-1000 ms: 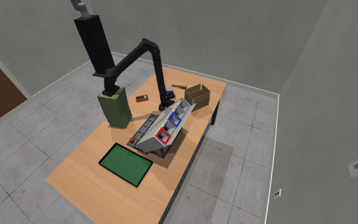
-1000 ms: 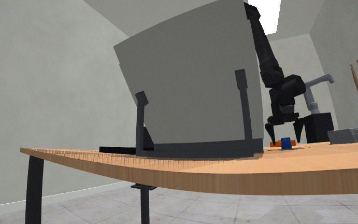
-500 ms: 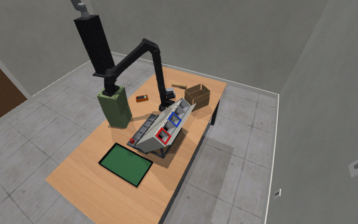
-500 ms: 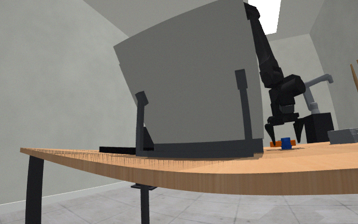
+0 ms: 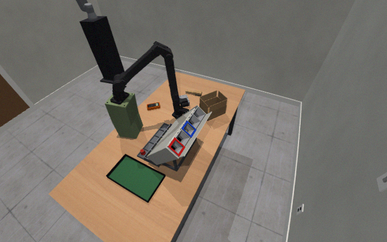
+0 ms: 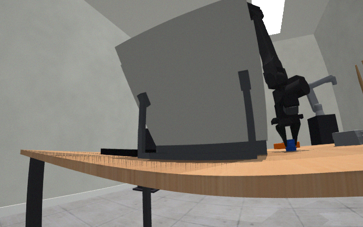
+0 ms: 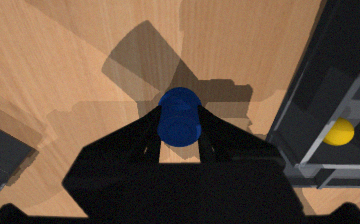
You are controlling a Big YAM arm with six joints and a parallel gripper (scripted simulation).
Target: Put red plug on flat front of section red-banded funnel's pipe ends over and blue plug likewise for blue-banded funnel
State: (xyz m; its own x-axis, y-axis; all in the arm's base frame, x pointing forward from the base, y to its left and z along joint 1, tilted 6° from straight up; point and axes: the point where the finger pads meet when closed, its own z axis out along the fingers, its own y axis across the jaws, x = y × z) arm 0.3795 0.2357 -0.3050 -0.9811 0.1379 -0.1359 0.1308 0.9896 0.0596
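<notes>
My gripper (image 7: 179, 111) is shut on the blue plug (image 7: 179, 117), which stands on the wooden table; it also shows in the exterior view (image 6: 290, 145) between my fingertips (image 6: 290, 139). In the top view my gripper (image 5: 180, 112) is low at the far end of the grey funnel cover (image 5: 175, 135). The blue-banded funnel (image 5: 188, 128) and the red-banded funnel (image 5: 176, 146) open at the cover's top. The red plug (image 5: 142, 151) sits at the near end of the dark sectioned tray (image 5: 155, 140). A yellow marble (image 7: 339, 132) lies in a dark tray at the right of the wrist view.
A green pedestal (image 5: 124, 115) carries the arm's base. A cardboard box (image 5: 213, 103), an orange device (image 5: 153, 105) and a flat tan object (image 5: 193, 92) lie at the table's far end. A green mat (image 5: 135, 176) lies in front of the cover.
</notes>
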